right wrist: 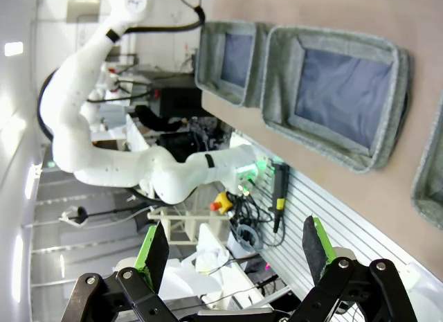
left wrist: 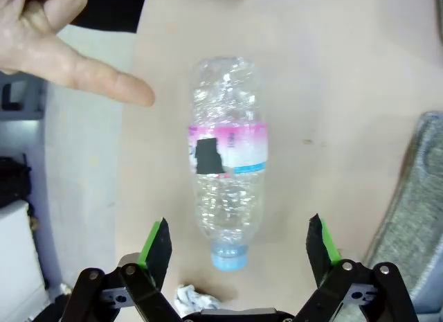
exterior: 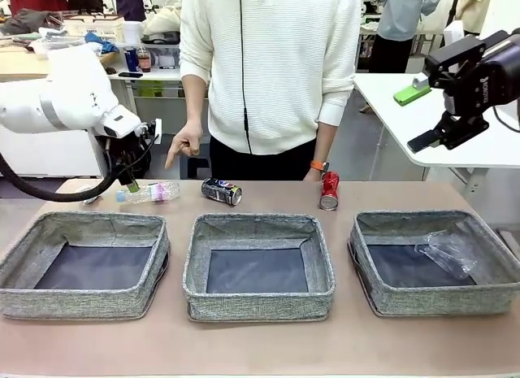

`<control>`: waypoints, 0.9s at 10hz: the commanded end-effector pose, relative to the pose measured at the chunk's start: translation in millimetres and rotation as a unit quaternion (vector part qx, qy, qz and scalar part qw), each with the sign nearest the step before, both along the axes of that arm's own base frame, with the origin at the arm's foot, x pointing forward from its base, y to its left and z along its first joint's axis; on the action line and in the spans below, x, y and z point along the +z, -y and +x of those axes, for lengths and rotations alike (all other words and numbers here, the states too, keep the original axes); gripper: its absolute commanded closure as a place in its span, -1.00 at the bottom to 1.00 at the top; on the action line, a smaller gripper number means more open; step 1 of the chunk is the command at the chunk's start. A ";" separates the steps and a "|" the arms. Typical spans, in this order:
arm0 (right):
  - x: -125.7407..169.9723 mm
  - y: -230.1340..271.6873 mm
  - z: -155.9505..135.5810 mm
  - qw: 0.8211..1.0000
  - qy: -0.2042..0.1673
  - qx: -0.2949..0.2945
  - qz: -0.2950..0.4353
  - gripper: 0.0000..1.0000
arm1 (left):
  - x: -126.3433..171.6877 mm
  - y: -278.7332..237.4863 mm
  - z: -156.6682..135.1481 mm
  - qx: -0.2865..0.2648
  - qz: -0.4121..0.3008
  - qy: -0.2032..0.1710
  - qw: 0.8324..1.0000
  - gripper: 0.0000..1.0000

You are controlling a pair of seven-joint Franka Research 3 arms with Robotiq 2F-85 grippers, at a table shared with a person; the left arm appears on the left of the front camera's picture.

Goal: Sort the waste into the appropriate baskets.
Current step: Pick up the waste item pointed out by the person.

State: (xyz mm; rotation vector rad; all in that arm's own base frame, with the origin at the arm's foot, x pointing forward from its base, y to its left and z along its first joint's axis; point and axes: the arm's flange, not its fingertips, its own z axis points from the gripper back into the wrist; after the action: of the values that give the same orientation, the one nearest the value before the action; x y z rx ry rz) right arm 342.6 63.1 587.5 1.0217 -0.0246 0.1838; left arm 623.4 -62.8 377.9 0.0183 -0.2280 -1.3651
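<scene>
Front view: left claw (exterior: pixel 128 181) is low at the far-left of the counter (exterior: pixel 260 349), right over the cap end of the clear bottle (exterior: pixel 150 193). Can't tell jaw gap from this angle. The bottle lies on its side, just behind the left basket (exterior: pixel 81 301). A small white paper wad (exterior: pixel 88 200) sits next to the cap end. A person's hand (exterior: pixel 185 144) points a finger down twd the bottle area. The dark can (exterior: pixel 222 191) lies on its side behind the mid basket (exterior: pixel 260 301). The red can (exterior: pixel 329 191) lies btw the mid & right baskets, at the far edge. Clear film (exterior: pixel 445 252) is inside the right basket (exterior: pixel 439 301). Right claw (exterior: pixel 418 118) hangs high at the right, released, nothing in it.

Left wrist view: left claw (left wrist: pixel 237 228) is spread wide, not gripping. Its green fingers (left wrist: pixel 160 232) stand either side of the bottle's (left wrist: pixel 228 156) cap end w/o touching. Blue cap (left wrist: pixel 228 256) points twd the cam, pink-banded label mid-body. The paper wad (left wrist: pixel 194 296) is near the cap. The hand's (left wrist: pixel 48 45) fingertip is close to the bottle, apart from it. A grey basket wall (left wrist: pixel 415 197) shows at the right edge.

Right wrist view: right claw (right wrist: pixel 235 239) is released & empty, well above the counter (right wrist: pixel 360 190). View is rolled. Mid basket (right wrist: pixel 332 37) & left basket (right wrist: pixel 208 52) lie side by side, dark bottoms bare.
</scene>
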 end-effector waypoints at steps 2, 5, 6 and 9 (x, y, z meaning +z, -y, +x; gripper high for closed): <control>2.5 -0.8 0.8 1.000 0.001 0.001 0.013 -1.00 | -14.8 -5.2 35.2 -0.006 0.020 -0.004 1.000 -1.00; 2.5 -0.8 0.8 1.000 0.001 0.001 0.013 -1.00 | -29.9 -5.4 30.5 0.008 -0.003 -0.027 1.000 -1.00; 2.5 -0.8 0.8 1.000 0.001 0.001 0.013 -1.00 | -34.7 -4.7 25.7 0.018 -0.007 -0.033 0.999 -1.00; 2.5 -0.8 0.8 1.000 0.001 0.001 0.013 -1.00 | -44.8 -3.2 27.3 0.013 -0.014 -0.052 0.998 -1.00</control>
State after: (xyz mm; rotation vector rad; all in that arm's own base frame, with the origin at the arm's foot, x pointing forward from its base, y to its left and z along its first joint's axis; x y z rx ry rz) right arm 342.6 62.9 587.4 1.0218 -0.0243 0.1832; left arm 650.1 -59.9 332.2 -0.0399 -0.1604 -1.3384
